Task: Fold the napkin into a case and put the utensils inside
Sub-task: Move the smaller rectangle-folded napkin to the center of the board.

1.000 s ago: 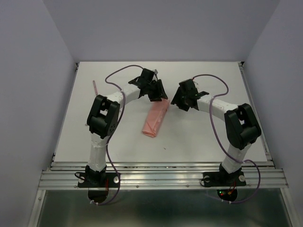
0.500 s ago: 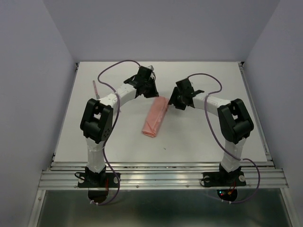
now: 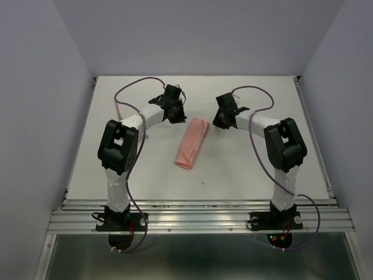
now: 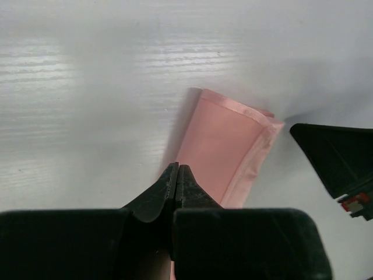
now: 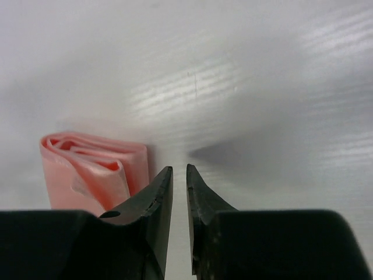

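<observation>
The salmon-pink napkin (image 3: pixel 192 144) lies folded into a long narrow case, slanting across the middle of the table. My left gripper (image 3: pixel 177 115) hangs just left of its far end, apart from the cloth. In the left wrist view the left gripper (image 4: pixel 176 167) has its jaws pressed together with nothing in them, above the napkin (image 4: pixel 224 137). My right gripper (image 3: pixel 221 121) is just right of that far end. In the right wrist view the right gripper (image 5: pixel 179 168) shows only a narrow empty gap, and the napkin's layered end (image 5: pixel 87 166) lies to its left. A pink-handled utensil shows at the table's left, partly behind the left arm.
The white table (image 3: pixel 262 163) is bounded by a rail on the right (image 3: pixel 315 140) and the aluminium frame (image 3: pixel 198 219) at the near edge. Purple cables (image 3: pixel 131 90) loop over both arms. One finger of the right gripper (image 4: pixel 338 157) shows in the left wrist view.
The left gripper has drawn away from the napkin's far end, going left. The left jaws have closed and the right jaws have narrowed to a slit. The napkin stays put.
</observation>
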Robot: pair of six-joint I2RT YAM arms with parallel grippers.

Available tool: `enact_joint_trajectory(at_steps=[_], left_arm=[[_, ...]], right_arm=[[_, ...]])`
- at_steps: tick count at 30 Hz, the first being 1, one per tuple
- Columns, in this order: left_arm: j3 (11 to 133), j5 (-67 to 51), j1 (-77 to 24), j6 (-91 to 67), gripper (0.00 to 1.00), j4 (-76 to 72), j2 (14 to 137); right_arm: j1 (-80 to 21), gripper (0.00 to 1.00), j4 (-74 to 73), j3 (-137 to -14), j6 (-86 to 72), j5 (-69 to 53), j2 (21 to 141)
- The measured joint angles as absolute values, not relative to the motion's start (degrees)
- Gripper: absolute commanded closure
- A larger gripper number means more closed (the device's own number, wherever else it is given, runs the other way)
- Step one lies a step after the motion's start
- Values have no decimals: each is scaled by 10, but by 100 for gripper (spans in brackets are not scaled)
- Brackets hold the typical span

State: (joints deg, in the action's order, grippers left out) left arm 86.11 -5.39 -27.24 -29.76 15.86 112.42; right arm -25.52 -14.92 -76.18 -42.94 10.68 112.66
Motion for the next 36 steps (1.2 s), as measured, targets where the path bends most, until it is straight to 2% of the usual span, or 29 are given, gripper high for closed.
enact_joint_trajectory(at_steps=[8,12,18,26,30,31,32,34,36], left_arm=[[885,-75,-262,-291,100,163,1218],[923,-95,-264,-279,100,166,1243],[957,-116,-281,-258,100,182,1261],[1014,-118,-309,-227,98,208,1287],[1022,-100,-317,-213,86,229,1287],[1023,-92,-318,-210,72,232,1287],[1024,-82,-318,-205,64,236,1287],[1024,-70,-318,-195,47,243,1284],[1024,-55,-319,-185,40,257,1276]], right_arm=[[-223,83,-147,-879,-409,104,1228],[-219,83,-140,-893,-408,65,1240],[-221,83,-78,-839,-411,1,1224],[-221,84,7,-688,-424,-69,1143],[-222,83,1,-637,-429,-57,1100],[-222,79,-10,-632,-429,-46,1091],[-222,73,-20,-630,-429,-34,1084],[-220,70,-35,-630,-429,-6,1070],[-216,64,-50,-629,-426,22,1051]])
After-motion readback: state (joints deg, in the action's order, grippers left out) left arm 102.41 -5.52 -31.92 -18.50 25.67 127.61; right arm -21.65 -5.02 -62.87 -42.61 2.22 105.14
